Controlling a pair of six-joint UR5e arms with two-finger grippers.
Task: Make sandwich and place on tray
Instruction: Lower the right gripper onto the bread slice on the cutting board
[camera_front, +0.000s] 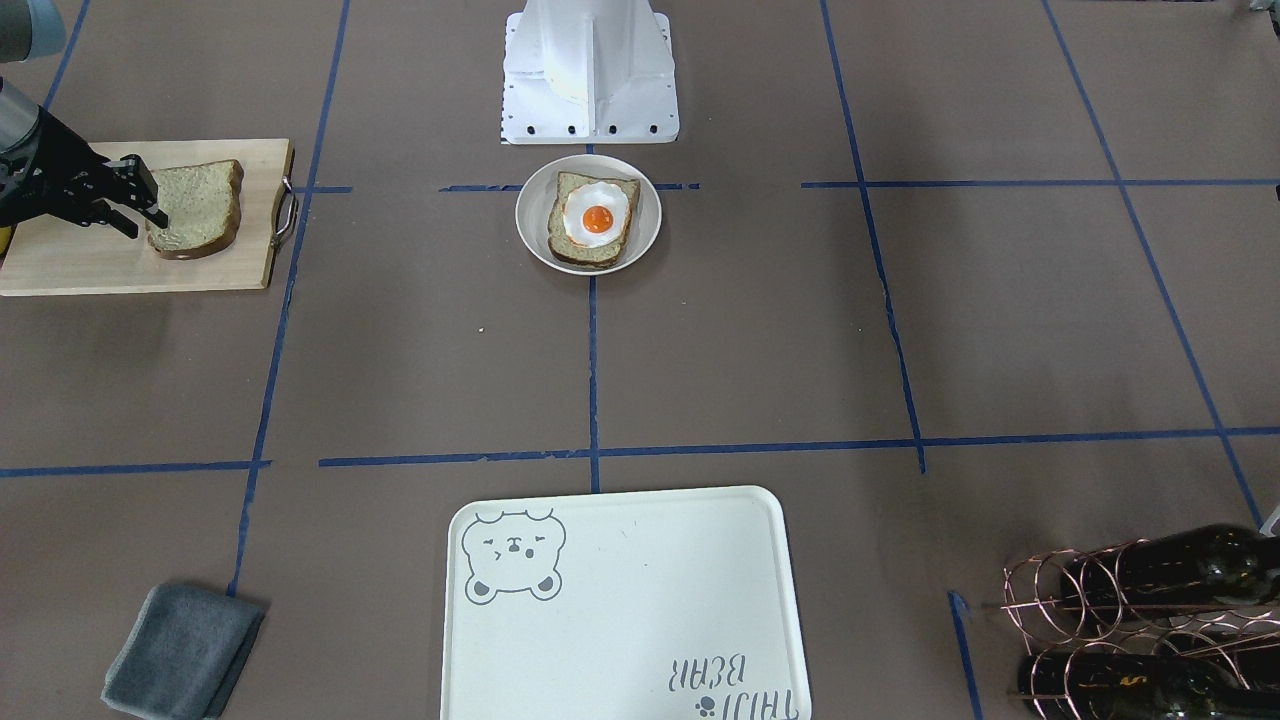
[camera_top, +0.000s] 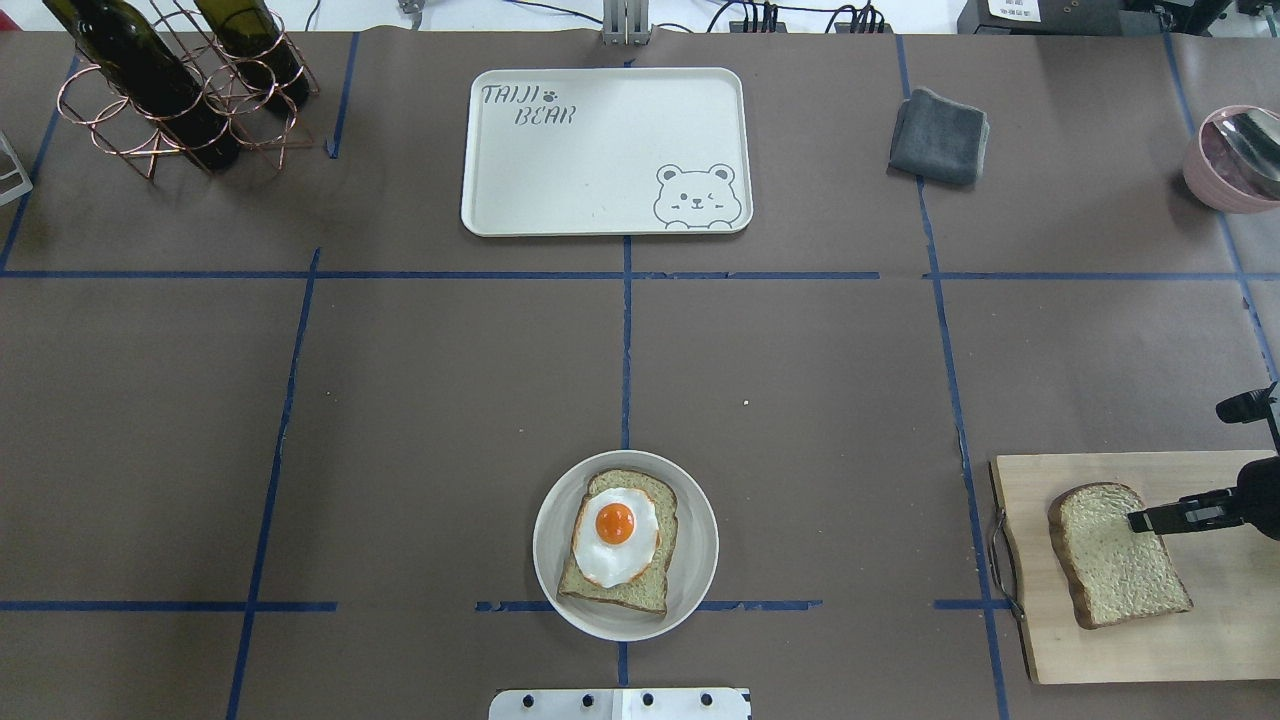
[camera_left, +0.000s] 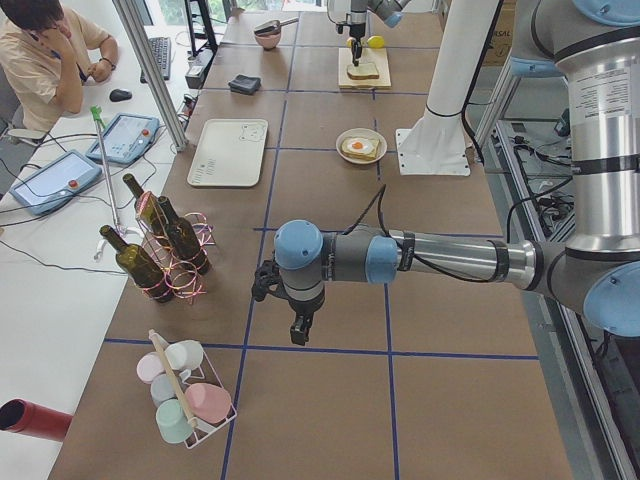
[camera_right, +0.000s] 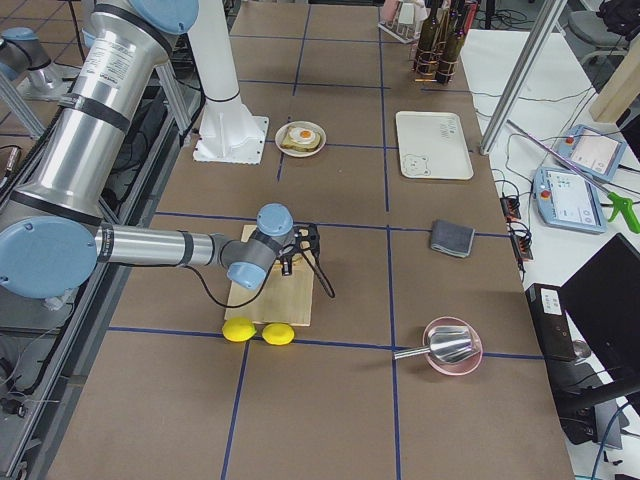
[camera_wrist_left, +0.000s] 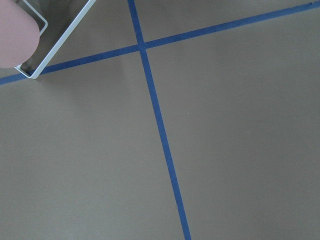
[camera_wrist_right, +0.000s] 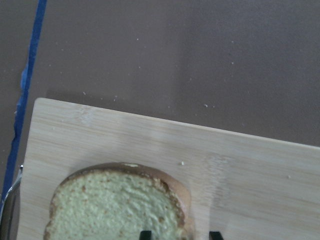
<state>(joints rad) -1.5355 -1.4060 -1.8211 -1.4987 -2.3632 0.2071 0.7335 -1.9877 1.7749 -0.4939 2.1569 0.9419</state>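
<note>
Place: robotics lab.
Surface: tabletop (camera_top: 450, 380) under brown paper, gridded with blue tape (camera_top: 627, 350).
Machinery: industrial arm (camera_left: 440, 258), white pedestal (camera_front: 590, 70), teach pendants (camera_left: 125, 138).
Surroundings: seated operator (camera_left: 45, 60) at side desk (camera_left: 70, 215), keyboard (camera_left: 160, 55), cables (camera_top: 770, 14), aluminium posts (camera_left: 148, 70).

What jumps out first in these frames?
The orange-yolked egg on a bread slice in the white bowl, at table centre near the robot's base. Next, the right gripper, jaws closing, at the edge of a second slice on the board at the robot's right. The bear tray sits across the table with nothing on it.
</note>
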